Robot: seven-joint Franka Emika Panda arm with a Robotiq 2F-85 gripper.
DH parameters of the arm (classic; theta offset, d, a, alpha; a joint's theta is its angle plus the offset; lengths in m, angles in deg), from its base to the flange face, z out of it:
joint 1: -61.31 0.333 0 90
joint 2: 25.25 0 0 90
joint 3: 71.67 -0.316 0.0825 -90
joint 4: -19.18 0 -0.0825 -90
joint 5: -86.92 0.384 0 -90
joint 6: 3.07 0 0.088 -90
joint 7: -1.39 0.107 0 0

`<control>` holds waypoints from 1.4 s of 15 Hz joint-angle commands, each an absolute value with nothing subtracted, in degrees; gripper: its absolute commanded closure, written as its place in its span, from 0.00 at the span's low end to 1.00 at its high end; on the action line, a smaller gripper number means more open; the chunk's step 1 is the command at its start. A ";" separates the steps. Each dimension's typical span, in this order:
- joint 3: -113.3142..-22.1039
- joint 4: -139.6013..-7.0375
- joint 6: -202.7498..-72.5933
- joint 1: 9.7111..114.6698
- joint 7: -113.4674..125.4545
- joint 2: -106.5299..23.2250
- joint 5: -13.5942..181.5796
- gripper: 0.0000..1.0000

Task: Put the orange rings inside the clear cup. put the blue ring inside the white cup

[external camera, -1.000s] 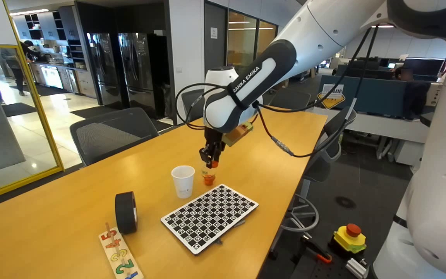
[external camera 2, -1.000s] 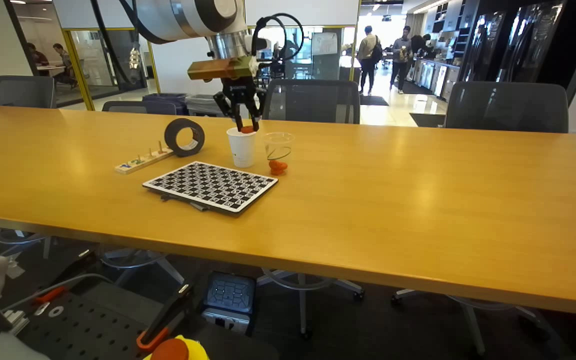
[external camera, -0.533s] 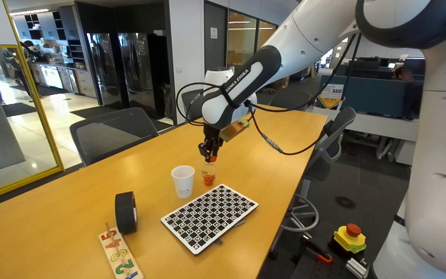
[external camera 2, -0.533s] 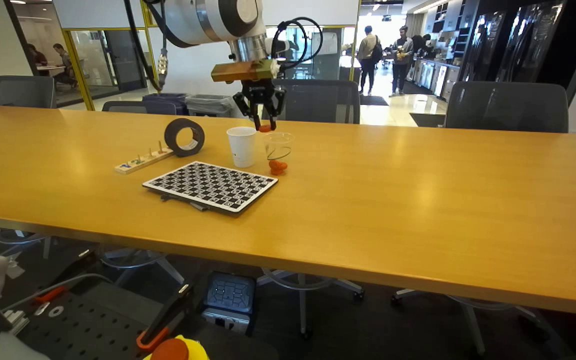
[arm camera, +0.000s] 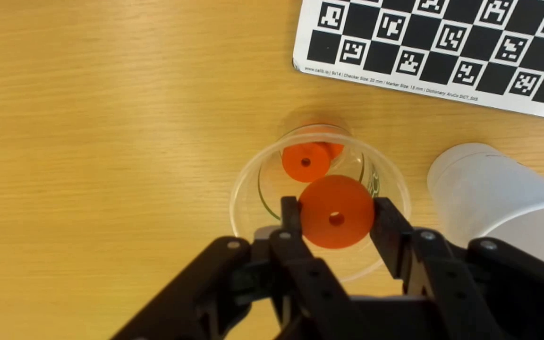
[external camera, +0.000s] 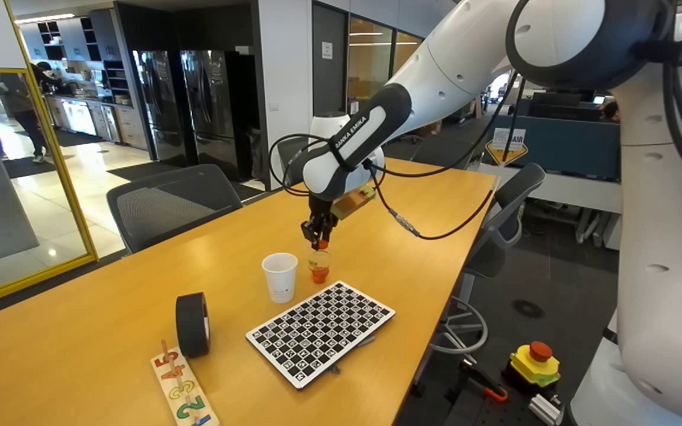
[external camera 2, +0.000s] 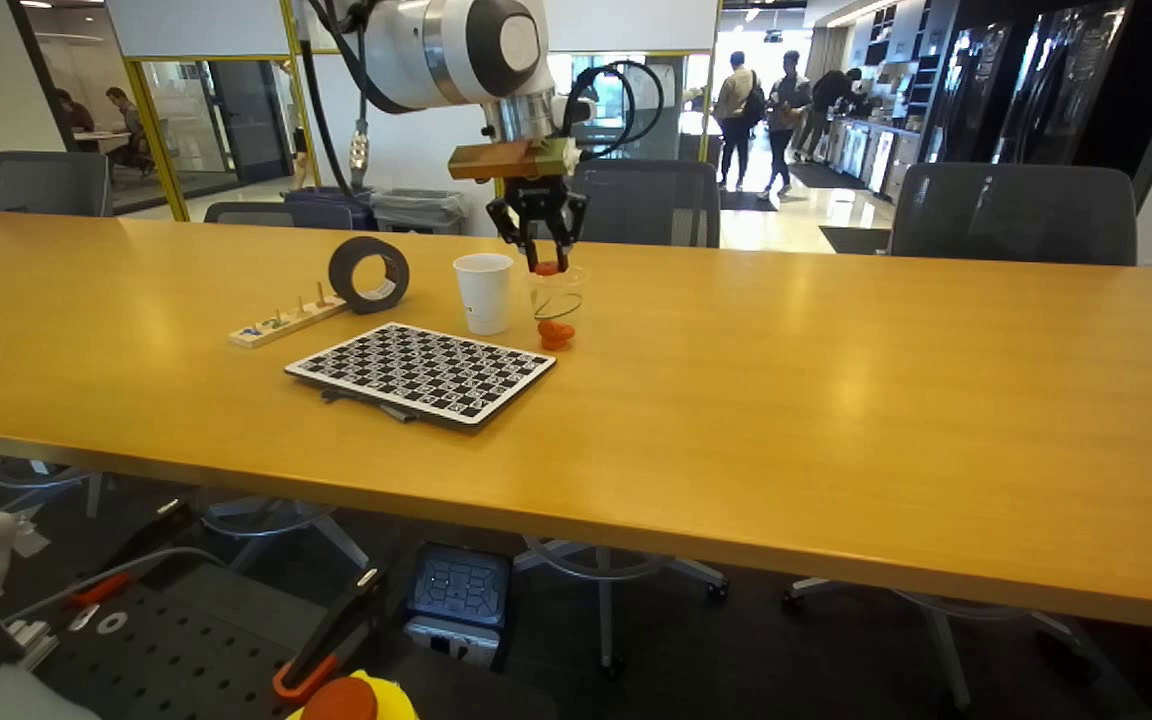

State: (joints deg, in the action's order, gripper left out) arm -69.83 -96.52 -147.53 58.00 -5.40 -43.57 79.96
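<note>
Pinched one orange ring (arm camera: 336, 196) in the end effector (arm camera: 335, 212), with a fingertip touching either side, over the mouth of the clear cup (external camera 2: 558, 298). Could not tell whether level with the rim or slightly above. In the wrist view, found that ring inside the rim's outline, with more room to the left than to the right. Saw further orange rings (arm camera: 305, 173) at the bottom of the same cup. Found the white cup (external camera: 280, 281) upright just beside it, across a narrow gap, and the edge of the board (external camera: 321, 334) near both cups, touching neither. Noted the roll (external camera: 190, 325) and the peg rack (external camera: 184, 387) farther off, past the white cup. In an exterior view, saw a wide stretch of surface (external camera 2: 886, 420) right of the clear cup, with the near edge well apart from both cups.
</note>
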 commanded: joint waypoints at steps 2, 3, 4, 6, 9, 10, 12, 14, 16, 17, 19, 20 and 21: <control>-69.82 -93.45 -146.21 57.42 -5.96 -45.20 81.42 0.31; -69.64 -93.47 -146.13 57.55 -5.64 -45.14 81.09 0.26; -69.53 -93.83 -146.03 57.68 -5.32 -44.78 80.80 0.19; -69.18 -95.44 -146.25 58.23 -4.29 -43.34 79.87 0.03; -68.89 -99.35 -146.20 59.20 -2.51 -39.70 78.53 0.00; -68.99 -101.02 -146.11 59.47 -2.09 -38.12 78.23 0.00; -69.98 -106.10 -144.38 60.07 -2.60 -33.02 78.40 0.00; -70.75 -111.70 -142.90 61.35 -1.77 -27.45 77.82 0.00; -71.80 -116.76 -141.65 62.50 -0.69 -22.10 77.30 0.00; -72.52 -119.33 -140.80 62.98 -0.76 -19.21 77.59 0.00; -74.12 -124.06 -138.70 64.07 -1.28 -13.10 78.58 0.00; -74.86 -126.28 -137.58 64.52 -0.96 -9.70 78.81 0.00; -75.58 -127.79 -136.11 65.03 -0.39 -6.75 79.20 0.00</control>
